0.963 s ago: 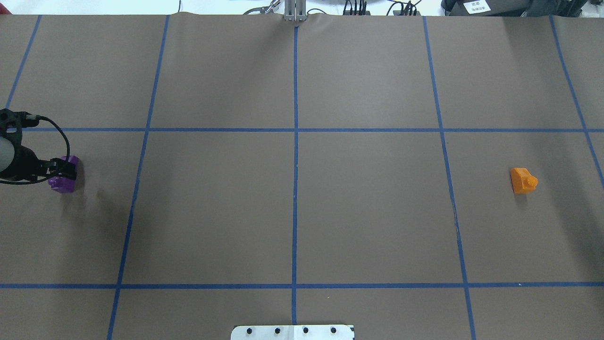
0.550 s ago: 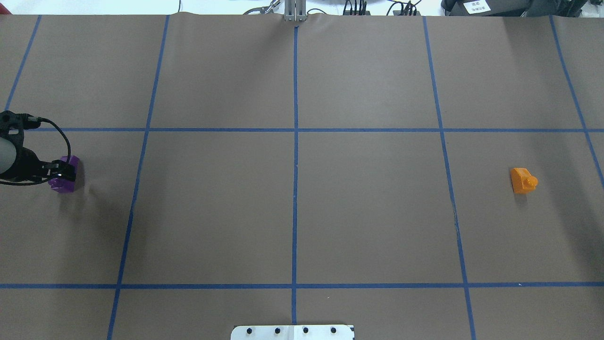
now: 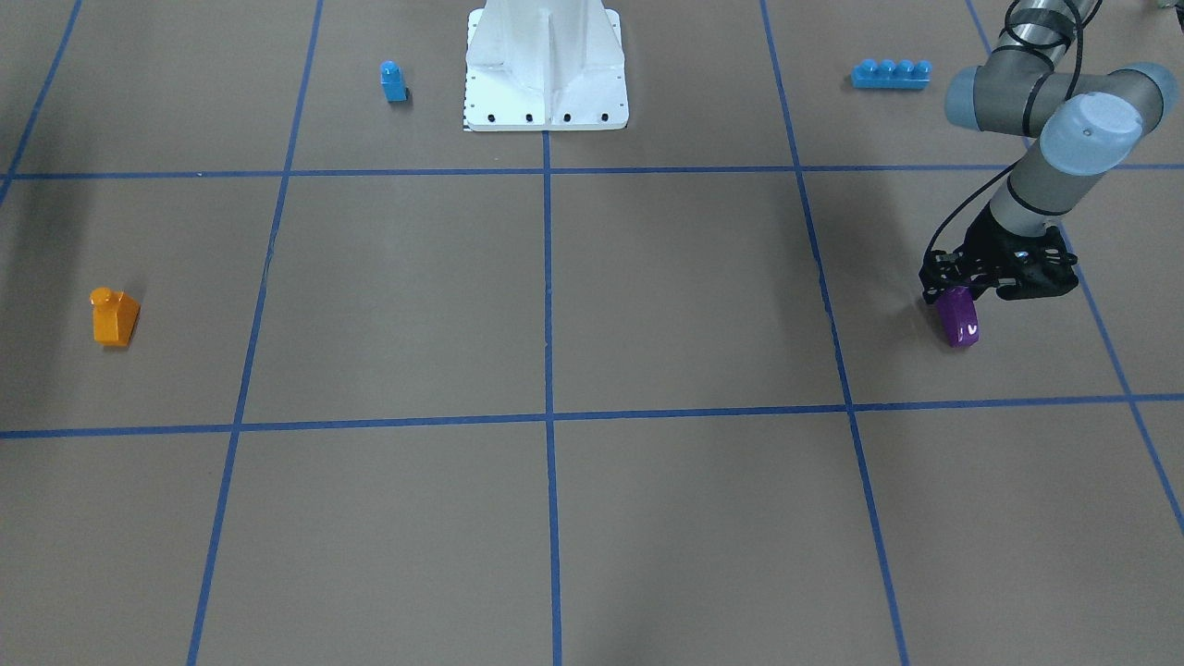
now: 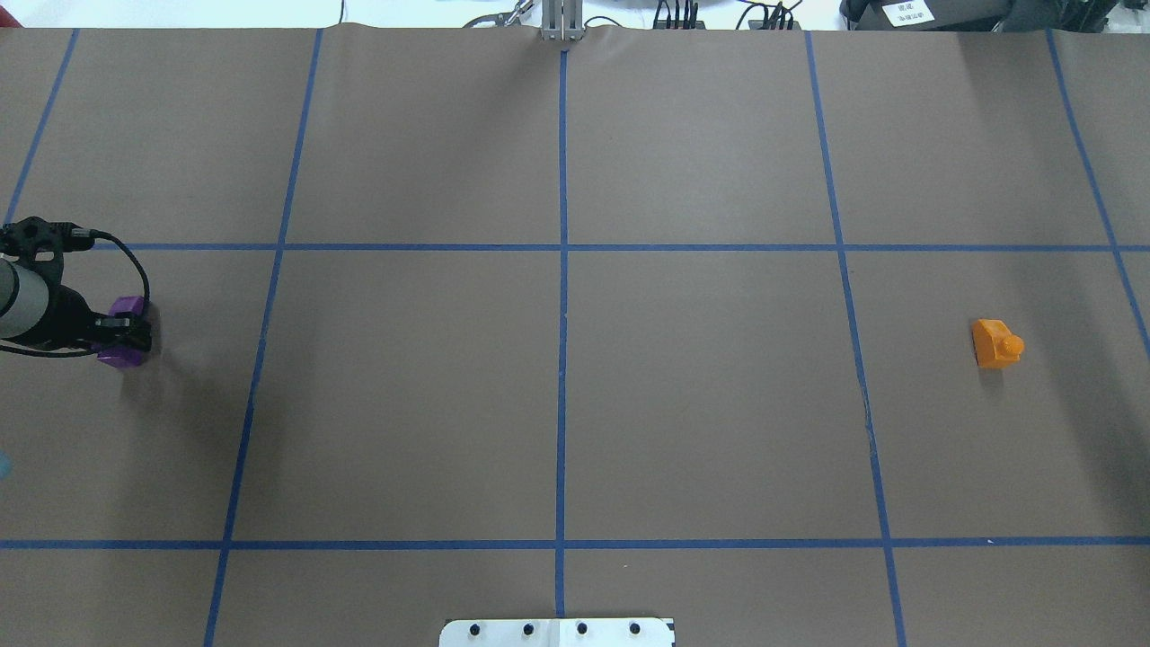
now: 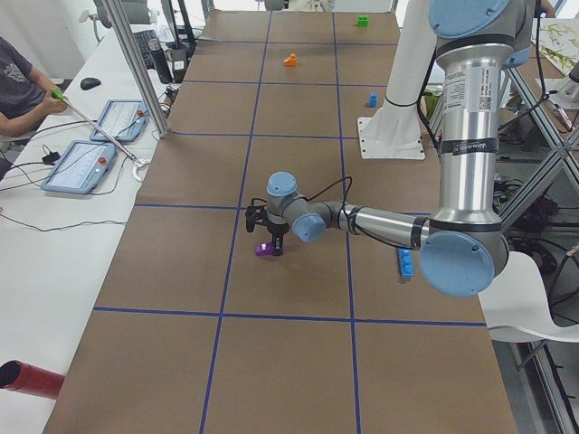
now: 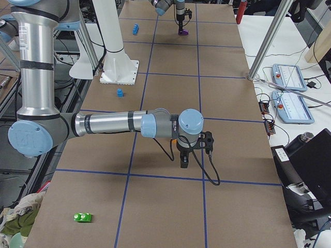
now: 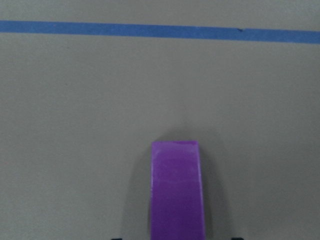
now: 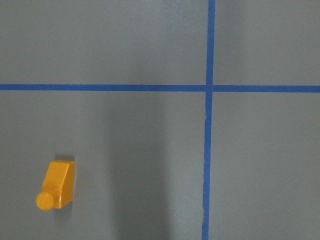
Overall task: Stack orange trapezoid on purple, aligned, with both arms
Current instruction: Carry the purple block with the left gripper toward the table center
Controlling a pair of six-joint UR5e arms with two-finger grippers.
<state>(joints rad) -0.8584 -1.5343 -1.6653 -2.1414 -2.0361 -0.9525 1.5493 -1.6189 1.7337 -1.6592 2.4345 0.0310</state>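
The purple brick (image 3: 959, 319) is at the table's left side, tilted, between the fingers of my left gripper (image 3: 956, 298). The gripper is closing on it, low over the table. The brick also shows in the overhead view (image 4: 117, 355), under the left gripper (image 4: 135, 331), and in the left wrist view (image 7: 176, 190). The orange trapezoid (image 4: 994, 344) lies alone on the right side, stud pointing right. It shows low left in the right wrist view (image 8: 59, 184). My right gripper (image 6: 184, 160) hangs above the table near it; I cannot tell whether it is open.
A small blue single-stud brick (image 3: 393, 81) and a long blue four-stud brick (image 3: 890, 74) lie near the white robot base (image 3: 546, 65). A green brick (image 6: 83, 217) lies at the right end. A person and tablets (image 5: 90, 167) are at the side bench.
My left gripper has shifted slightly right over the purple brick and its fingers have drawn in on it. The orange trapezoid has not moved.
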